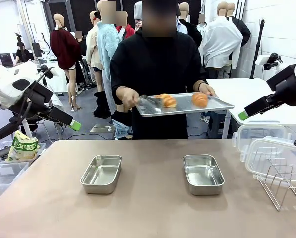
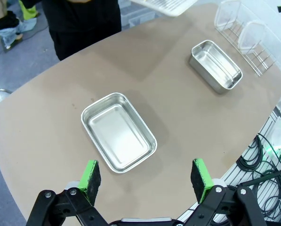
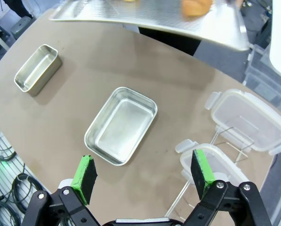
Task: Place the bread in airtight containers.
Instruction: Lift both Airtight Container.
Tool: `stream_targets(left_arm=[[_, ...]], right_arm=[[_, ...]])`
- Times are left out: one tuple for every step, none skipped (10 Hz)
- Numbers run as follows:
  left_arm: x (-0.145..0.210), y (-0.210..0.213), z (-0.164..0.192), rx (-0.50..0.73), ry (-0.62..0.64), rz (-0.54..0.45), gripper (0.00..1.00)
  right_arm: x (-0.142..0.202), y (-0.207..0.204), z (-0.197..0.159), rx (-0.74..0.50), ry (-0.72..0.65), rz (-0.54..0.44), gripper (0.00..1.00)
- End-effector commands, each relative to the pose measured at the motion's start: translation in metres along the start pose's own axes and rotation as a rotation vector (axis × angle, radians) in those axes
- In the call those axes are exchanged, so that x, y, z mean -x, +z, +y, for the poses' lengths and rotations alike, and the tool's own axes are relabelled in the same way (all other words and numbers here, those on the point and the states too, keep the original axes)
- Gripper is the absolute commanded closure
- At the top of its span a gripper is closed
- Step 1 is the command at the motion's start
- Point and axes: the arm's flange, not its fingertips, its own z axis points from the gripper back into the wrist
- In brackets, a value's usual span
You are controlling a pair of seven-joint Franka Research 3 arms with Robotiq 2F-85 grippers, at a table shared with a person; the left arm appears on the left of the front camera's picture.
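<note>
From the front, a person stands beyond the tabletop's (image 1: 148, 208) far edge, holding a tray (image 1: 217, 105) that carries two croissants (image 1: 168, 101). The wrist views look down into the left tin (image 2: 117, 132) and the right tin (image 3: 121, 125). Both are empty, set well apart mid-tabletop. The left gripper (image 2: 145, 175) and right gripper (image 3: 143, 173) hang spread, holding nothing. Clear lids (image 3: 246, 120) stand in a wire rack (image 1: 281, 186) by the right edge.

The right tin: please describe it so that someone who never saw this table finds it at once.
On the brown table, two empty steel tins stand side by side. The right tin is the one next to the wire rack holding clear lids; the left tin stands away from them.
</note>
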Motion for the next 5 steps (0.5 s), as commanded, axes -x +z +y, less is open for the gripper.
stream_targets(left_arm=[[0.0011, 0.0021, 0.0007, 0.005, 0.003, 0.002, 0.0], [0.0011, 0.0021, 0.0007, 0.005, 0.003, 0.002, 0.0], [0.0011, 0.0021, 0.0007, 0.005, 0.003, 0.002, 0.0], [0.0011, 0.0021, 0.0007, 0.005, 0.003, 0.002, 0.0], [0.0011, 0.0021, 0.0007, 0.005, 0.003, 0.002, 0.0]], right_arm=[[-0.0001, -0.0007, 0.0004, -0.008, 0.001, 0.0, 0.0], [-0.0001, -0.0007, 0.0004, -0.008, 0.001, 0.0, 0.0], [-0.0001, -0.0007, 0.0004, -0.008, 0.001, 0.0, 0.0], [-0.0001, -0.0007, 0.0004, -0.008, 0.001, 0.0, 0.0], [-0.0001, -0.0007, 0.0004, -0.008, 0.001, 0.0, 0.0]])
